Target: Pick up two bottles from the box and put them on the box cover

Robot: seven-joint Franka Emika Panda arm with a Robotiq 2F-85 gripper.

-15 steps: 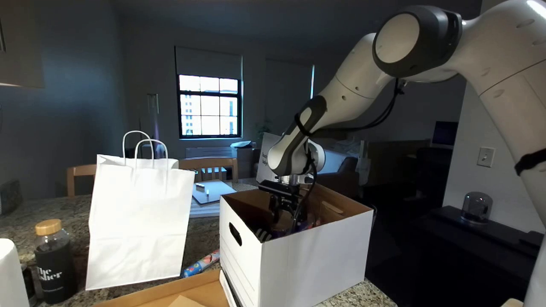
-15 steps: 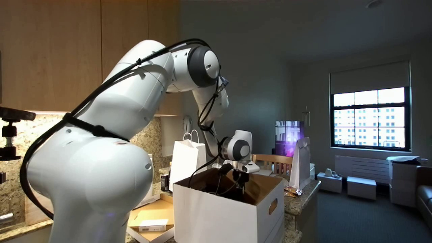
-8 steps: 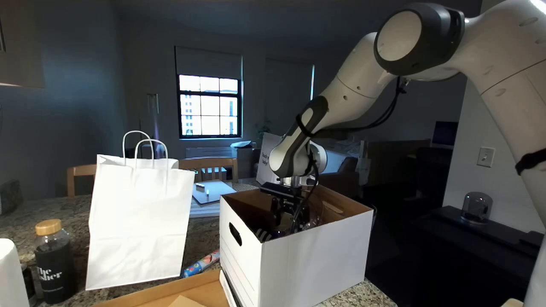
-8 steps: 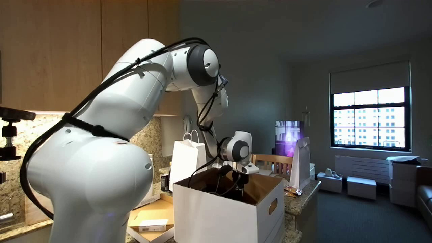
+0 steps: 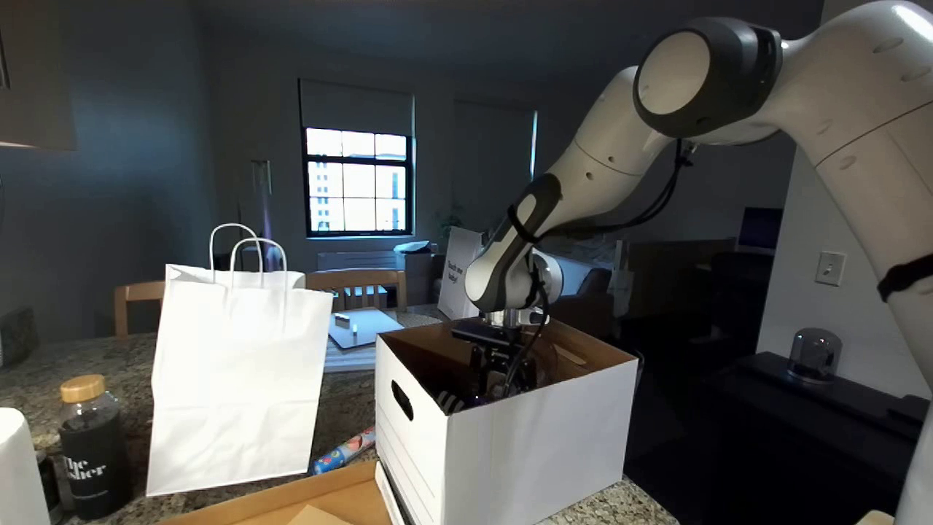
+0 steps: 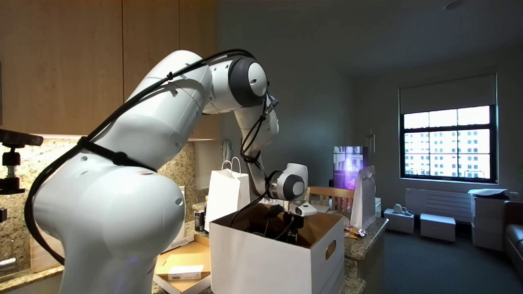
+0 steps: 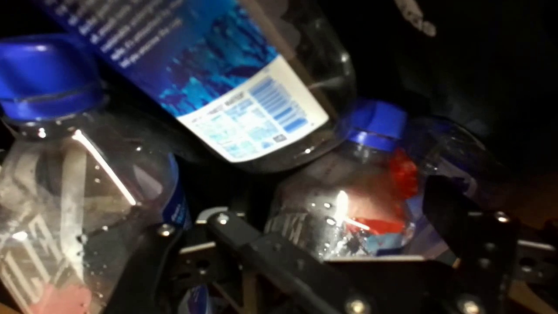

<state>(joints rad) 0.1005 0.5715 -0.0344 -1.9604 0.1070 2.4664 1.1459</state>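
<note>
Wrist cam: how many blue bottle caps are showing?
2. Left cap: upper left of the picture. Right cap: right of centre, just right of the barcode-labelled bottle. Others may be hidden or out of frame.

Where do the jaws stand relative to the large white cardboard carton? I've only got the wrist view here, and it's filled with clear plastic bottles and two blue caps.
Observer: In both exterior views, the jaws reach down inside the carton, through its open top.
Operator: Copy. And where would I set down what I lift out?
Observer: A shallow, tan-lined cardboard tray, probably the cover, lies close beside the carton in both exterior views.
Operator: Is anything lying in that tray?
Observer: Yes, an exterior view shows a white-labelled, flat tan cardboard piece in it.
</note>
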